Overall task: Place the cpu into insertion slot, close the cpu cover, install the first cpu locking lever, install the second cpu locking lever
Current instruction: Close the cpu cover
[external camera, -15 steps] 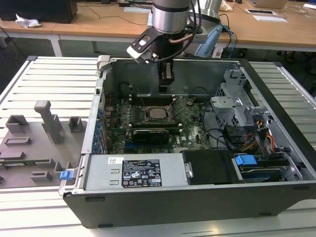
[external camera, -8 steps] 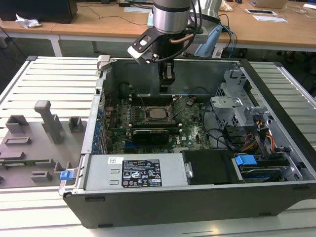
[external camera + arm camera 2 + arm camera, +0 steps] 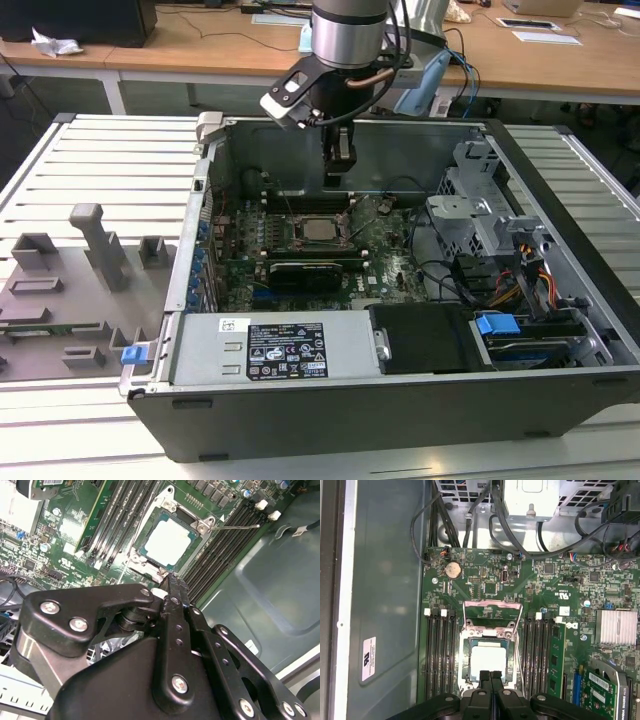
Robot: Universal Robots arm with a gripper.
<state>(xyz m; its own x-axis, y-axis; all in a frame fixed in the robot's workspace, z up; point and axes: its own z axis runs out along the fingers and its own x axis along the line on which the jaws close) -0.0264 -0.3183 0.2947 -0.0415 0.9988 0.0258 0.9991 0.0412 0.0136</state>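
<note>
The cpu (image 3: 487, 661) lies flat in the insertion slot (image 3: 466, 667) on the green motherboard (image 3: 385, 255), its silvery top showing in both wrist views. The cpu cover (image 3: 489, 636) is open, a metal frame raised beside the cpu (image 3: 167, 540). A thin wire locking lever (image 3: 237, 527) sticks up and out from a corner of the socket's base, and another lever (image 3: 516, 650) runs along the socket's side. My gripper (image 3: 491, 675) hangs well above the socket, shut with nothing between its fingers. The exterior view shows the gripper (image 3: 338, 178) inside the case, above the cpu (image 3: 320, 228).
Long black memory slots (image 3: 438, 655) flank the socket. A black card (image 3: 312, 272), a silver heatsink (image 3: 618, 627), cables (image 3: 520, 540), a drive cage (image 3: 480, 215) and the power supply (image 3: 280, 350) crowd the open case. A grey fixture (image 3: 90, 250) sits at the exterior view's left.
</note>
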